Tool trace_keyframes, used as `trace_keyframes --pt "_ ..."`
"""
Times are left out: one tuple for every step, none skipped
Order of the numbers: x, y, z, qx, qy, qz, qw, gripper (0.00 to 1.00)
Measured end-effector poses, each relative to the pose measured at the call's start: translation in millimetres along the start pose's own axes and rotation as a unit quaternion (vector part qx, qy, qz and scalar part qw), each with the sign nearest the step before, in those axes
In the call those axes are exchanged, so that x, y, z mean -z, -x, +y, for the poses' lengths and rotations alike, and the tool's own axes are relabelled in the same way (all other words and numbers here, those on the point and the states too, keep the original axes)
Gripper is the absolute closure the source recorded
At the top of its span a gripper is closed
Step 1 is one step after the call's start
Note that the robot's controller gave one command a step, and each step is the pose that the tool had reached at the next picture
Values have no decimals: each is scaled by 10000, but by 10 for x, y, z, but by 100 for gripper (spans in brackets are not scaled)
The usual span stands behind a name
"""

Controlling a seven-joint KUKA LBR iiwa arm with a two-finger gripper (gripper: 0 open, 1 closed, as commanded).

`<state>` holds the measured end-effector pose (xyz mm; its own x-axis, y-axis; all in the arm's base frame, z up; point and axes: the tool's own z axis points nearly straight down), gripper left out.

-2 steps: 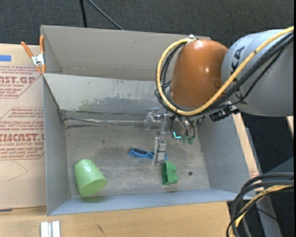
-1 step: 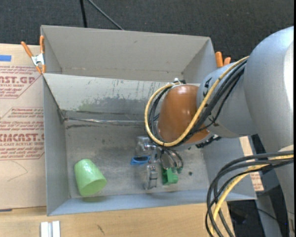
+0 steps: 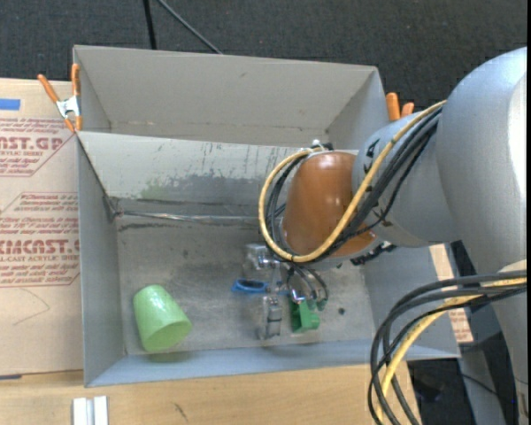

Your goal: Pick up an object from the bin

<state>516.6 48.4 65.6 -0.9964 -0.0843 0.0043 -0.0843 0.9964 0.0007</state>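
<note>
- gripper (image 3: pixel 283 312) down at bin (image 3: pixel 203 87) front right; grip state can't tell
- small green block (image 3: pixel 304 318) just beside it
- light green cup (image 3: pixel 161 319) tipped over, front left

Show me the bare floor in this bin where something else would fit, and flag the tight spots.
Bare floor of the bin runs between the green cup at front left and the end effector, and back to the rear wall. Crowded: front right, where the end effector, a small blue piece and a green block cluster.
</note>
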Motion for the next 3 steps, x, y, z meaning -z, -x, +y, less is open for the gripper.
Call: trace_keyframes --pt "0 3 6 -1 6 -5 10000 0" --pt "0 5 10 -3 11 -8 10000 0" --pt "37 -144 -7 -610 4 -16 9981 0"
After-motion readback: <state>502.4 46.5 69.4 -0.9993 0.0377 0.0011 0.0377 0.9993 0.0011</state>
